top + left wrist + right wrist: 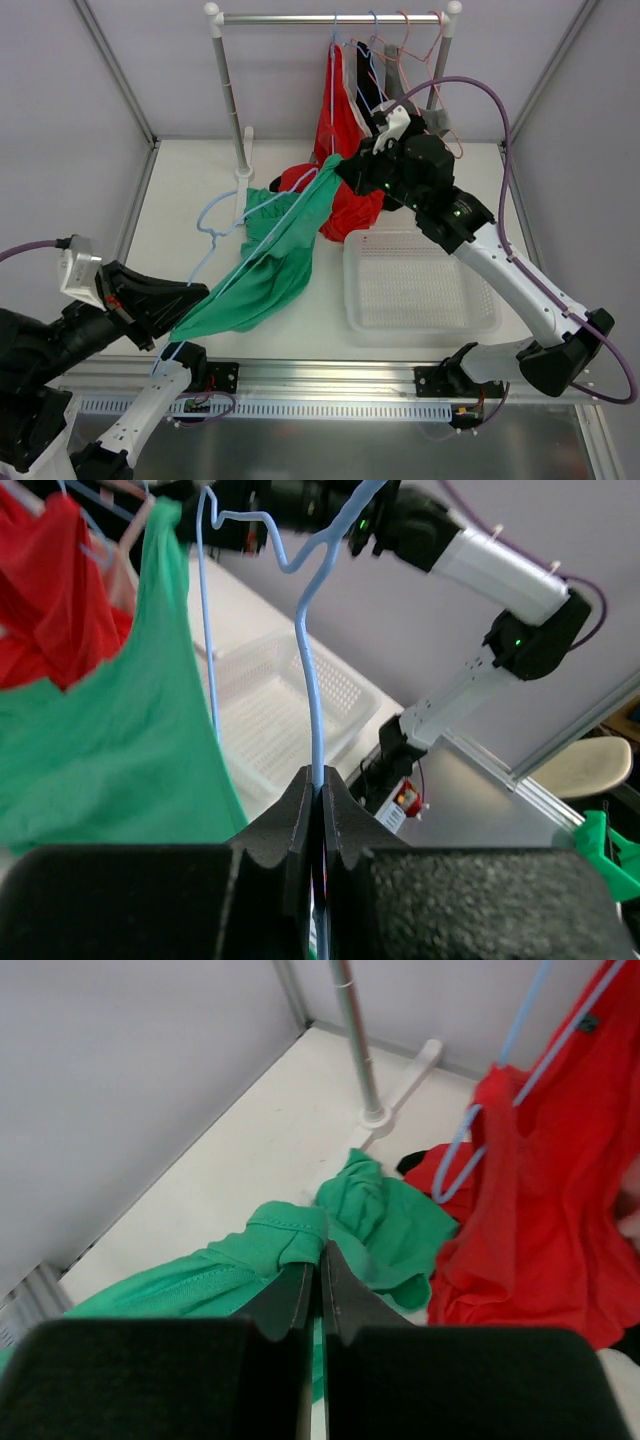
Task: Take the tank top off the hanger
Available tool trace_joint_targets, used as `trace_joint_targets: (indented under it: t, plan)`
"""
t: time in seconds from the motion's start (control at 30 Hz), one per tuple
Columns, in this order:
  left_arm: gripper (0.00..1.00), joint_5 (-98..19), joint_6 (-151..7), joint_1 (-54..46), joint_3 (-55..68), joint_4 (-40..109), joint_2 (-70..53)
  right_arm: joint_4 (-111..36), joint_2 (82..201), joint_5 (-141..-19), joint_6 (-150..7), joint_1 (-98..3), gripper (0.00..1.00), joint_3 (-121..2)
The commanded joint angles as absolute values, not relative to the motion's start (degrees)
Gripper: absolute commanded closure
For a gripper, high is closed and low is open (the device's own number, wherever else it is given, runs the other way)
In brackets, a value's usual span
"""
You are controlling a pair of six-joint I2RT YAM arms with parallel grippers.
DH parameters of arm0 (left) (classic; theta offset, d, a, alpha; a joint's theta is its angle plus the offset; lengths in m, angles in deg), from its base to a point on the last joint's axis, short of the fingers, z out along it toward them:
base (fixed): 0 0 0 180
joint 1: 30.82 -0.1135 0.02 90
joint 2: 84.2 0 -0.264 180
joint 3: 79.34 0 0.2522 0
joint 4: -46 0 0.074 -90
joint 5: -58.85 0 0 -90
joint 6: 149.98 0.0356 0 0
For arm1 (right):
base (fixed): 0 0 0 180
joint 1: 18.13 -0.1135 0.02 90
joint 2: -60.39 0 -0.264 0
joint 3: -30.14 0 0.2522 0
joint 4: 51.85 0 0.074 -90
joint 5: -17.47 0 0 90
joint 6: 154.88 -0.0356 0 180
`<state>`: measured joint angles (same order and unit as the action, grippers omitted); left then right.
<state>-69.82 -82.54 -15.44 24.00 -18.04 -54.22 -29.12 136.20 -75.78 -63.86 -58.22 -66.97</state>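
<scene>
A green tank top (265, 270) hangs stretched in the air between my two grippers, still threaded on a light blue wire hanger (213, 228). My left gripper (190, 297) is shut on the hanger's wire (312, 700) at the lower left, with the green cloth (110, 740) beside it. My right gripper (345, 172) is shut on a strap of the tank top (270, 1250) at the upper right, above the table's middle. In the right wrist view the gripper (320, 1250) pinches the rolled green hem. The hanger's hook points left, free of the rail.
A clothes rail (330, 18) at the back holds a red garment (340, 120) and other tops on hangers. Its post (235, 110) stands back left. A red garment (355, 210) lies heaped under my right gripper. A white basket (350, 290) sits at the right front.
</scene>
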Motion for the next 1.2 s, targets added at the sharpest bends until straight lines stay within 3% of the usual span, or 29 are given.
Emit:
trace_joint_targets:
  t: [0.0, 0.13, 0.3, 0.53, 0.77, 0.9, 1.07, 1.17]
  plan:
    - [1.00, -69.7, -82.9, -16.0, 29.3, -11.2, -53.5, -30.5, 135.5, -88.6, -66.4, -58.7, 1.00, -69.1]
    - [1.00, -67.2, -88.0, -16.6, 19.5, 12.3, -56.4, -34.0, 133.1, -98.2, -68.2, -61.6, 1.00, -64.4]
    - [1.00, -62.2, -92.6, -16.7, 4.2, 52.7, -54.5, -36.3, 127.5, -96.4, -67.9, -68.0, 1.00, -52.9]
    - [1.00, -54.4, -85.0, -16.7, 3.9, 76.1, -36.7, -34.7, 119.8, -85.6, -67.9, -68.8, 1.00, -32.3]
    - [1.00, -47.3, -78.8, -16.7, 0.1, 94.3, -27.9, -30.4, 113.8, -78.7, -69.5, -69.4, 1.00, -25.6]
    - [1.00, -46.6, -76.3, -16.7, 1.2, 81.4, -31.1, -30.7, 113.8, -81.1, -69.0, -70.2, 1.00, -27.4]
    - [1.00, -42.2, -74.4, -16.6, -4.0, 84.3, -34.4, -29.0, 117.9, -81.1, -66.8, -72.4, 1.00, -31.2]
    - [1.00, -42.7, -75.0, -16.6, 0.2, 70.5, -35.8, -29.9, 121.6, -82.1, -66.9, -75.2, 1.00, -33.2]
